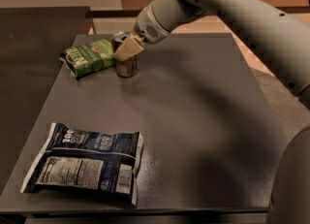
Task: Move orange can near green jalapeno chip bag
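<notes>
Camera view, the only 1: gripper (128, 48) is at the table's (203, 121) far-left part, right on the orange can (126, 66), covering its upper half from the front. Clamped on the can or slack? Can't tell, contact pts are hidden. Can stands upright on the table just beside the green jalapeno chip bag (88, 57), at its right end, maybe touching. So placement looks approx done. With its base flat on the surface, can should stand w/o support. Dark blue bag (87, 162) lies flat front-left, well apart.

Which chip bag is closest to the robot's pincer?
The green chip bag, beside the orange can that the pincer is at; the dark blue bag lies far off.
</notes>
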{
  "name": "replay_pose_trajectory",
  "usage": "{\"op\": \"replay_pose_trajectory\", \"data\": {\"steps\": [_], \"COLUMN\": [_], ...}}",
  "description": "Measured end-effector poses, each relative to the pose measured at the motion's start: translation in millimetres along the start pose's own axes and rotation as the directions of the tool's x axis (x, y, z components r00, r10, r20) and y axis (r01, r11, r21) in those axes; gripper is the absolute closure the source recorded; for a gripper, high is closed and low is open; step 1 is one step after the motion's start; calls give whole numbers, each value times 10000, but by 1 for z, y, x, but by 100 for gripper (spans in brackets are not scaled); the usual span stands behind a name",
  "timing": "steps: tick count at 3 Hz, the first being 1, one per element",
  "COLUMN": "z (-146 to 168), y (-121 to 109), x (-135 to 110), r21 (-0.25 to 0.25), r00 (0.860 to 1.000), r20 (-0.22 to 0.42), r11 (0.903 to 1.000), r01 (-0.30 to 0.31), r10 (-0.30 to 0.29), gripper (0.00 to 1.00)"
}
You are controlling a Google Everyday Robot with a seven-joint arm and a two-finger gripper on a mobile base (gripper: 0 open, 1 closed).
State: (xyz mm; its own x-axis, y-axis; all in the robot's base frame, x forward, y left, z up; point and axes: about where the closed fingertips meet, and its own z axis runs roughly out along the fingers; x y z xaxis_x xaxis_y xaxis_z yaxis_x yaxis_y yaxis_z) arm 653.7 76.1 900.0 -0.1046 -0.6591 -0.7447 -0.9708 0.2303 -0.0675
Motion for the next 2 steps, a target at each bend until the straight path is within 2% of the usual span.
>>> {"op": "replay_pose_trajectory", "data": {"steps": [1, 2], "z": [2, 2], "y": [1, 1], "x": [0, 0], "r21": [-38, -40], "r00": [10000, 10000], "r20": [-7, -7], "r11": [10000, 10000], "r01": [9, 10], "r10": [-9, -10], "gripper": [0, 0]}}
